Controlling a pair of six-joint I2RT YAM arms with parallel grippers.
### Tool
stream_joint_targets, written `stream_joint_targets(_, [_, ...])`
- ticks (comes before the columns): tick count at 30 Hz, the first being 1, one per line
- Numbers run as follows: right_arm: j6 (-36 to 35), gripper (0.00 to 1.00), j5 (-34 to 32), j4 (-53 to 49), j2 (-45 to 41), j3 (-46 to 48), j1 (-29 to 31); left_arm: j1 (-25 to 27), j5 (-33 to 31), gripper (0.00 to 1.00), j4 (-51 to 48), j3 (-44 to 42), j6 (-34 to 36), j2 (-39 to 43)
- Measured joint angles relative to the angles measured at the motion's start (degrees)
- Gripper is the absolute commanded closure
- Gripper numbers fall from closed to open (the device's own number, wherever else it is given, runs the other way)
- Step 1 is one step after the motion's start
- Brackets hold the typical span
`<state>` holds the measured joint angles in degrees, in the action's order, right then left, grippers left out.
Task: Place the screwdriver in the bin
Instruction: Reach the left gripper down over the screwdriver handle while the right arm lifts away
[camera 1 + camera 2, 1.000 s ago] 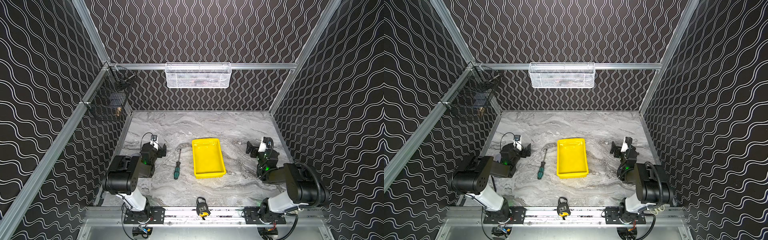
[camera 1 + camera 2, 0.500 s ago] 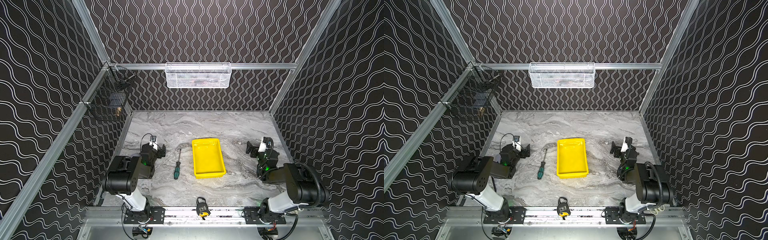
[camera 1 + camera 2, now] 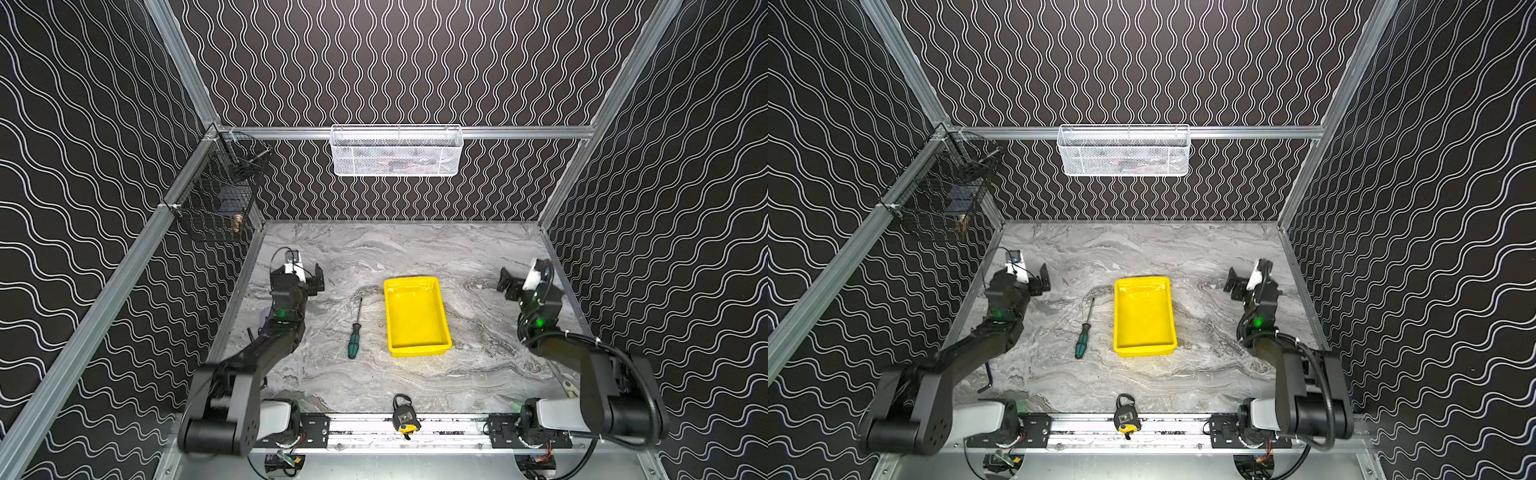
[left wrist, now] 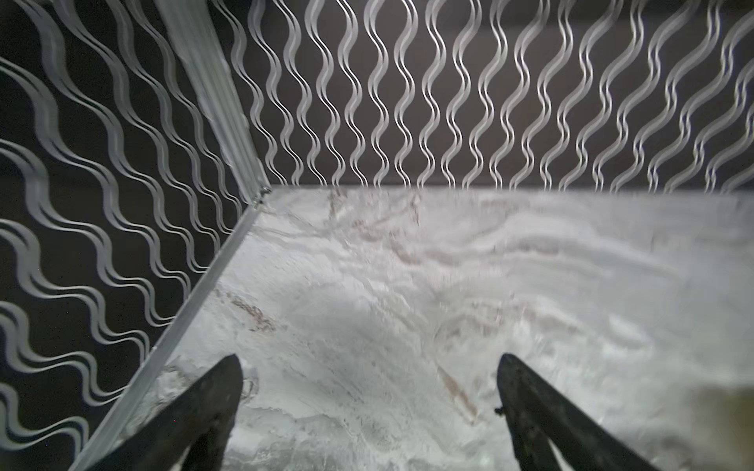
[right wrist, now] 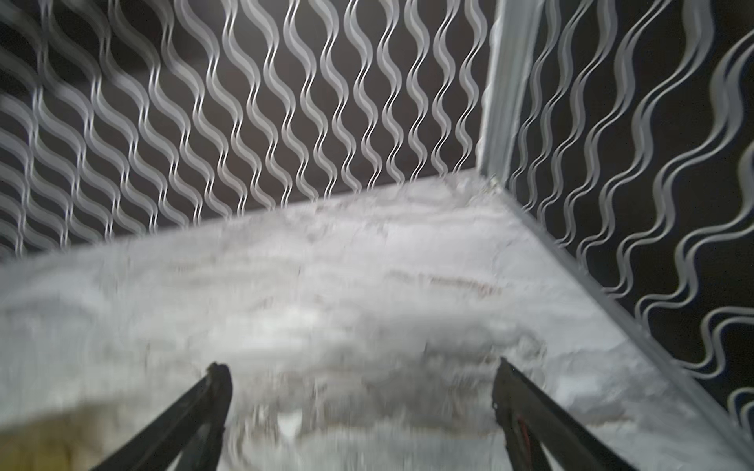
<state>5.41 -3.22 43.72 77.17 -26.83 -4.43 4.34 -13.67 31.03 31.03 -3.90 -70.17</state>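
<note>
Glossy yellow plastic bin (image 3: 416,332); matt marbled tabletop (image 3: 415,249).

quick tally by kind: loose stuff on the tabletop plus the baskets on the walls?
Screwdriver: 1
Yellow bin: 1
Padlock: 1
Hex key: 1
Scissors (only the handle tip shows): 1
White mesh basket: 1
Black wire basket: 1
Total: 7

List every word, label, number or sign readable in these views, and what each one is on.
None can be read.
The yellow bin and the screwdriver show no print.
The padlock at the front rail has a yellow patch, too small to read.
Both wrist views are blurred and show no lettering.
</note>
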Motion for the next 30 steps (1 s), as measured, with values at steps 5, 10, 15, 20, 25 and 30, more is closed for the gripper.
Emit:
stream_joint_targets(5, [5.2,0.01,3.7,-17.0,-8.7,-6.3,-0.2,0.3,-2.0,0.01,-22.2,9.4,-11.2,8.4])
stream_joint_targets(10, [8.3,0.0,11.6,-31.4,-16.3,-14.3,-0.1,1.0,1.8,0.01,-40.6,14.7,-18.8,9.2])
stream_joint_targets(15, [9.6,0.01,17.2,-43.9,-19.4,-20.1,0.1,2.2,6.6,0.01,-54.1,17.2,-21.4,6.3])
stream_joint_targets(20, [8.8,0.01,21.5,-53.3,-18.8,-23.0,0.1,5.9,10.2,0.01,-62.1,18.8,-21.6,1.5])
stream_joint_targets(25, [8.1,0.01,28.2,-57.5,-17.4,-22.6,0.2,13.1,10.8,0.02,-66.7,20.6,-21.7,-4.6])
stream_joint_targets(30, [7.2,0.01,30.5,-57.7,-16.0,-21.4,0.2,16.9,10.3,0.03,-68.6,22.7,-21.8,-10.2])
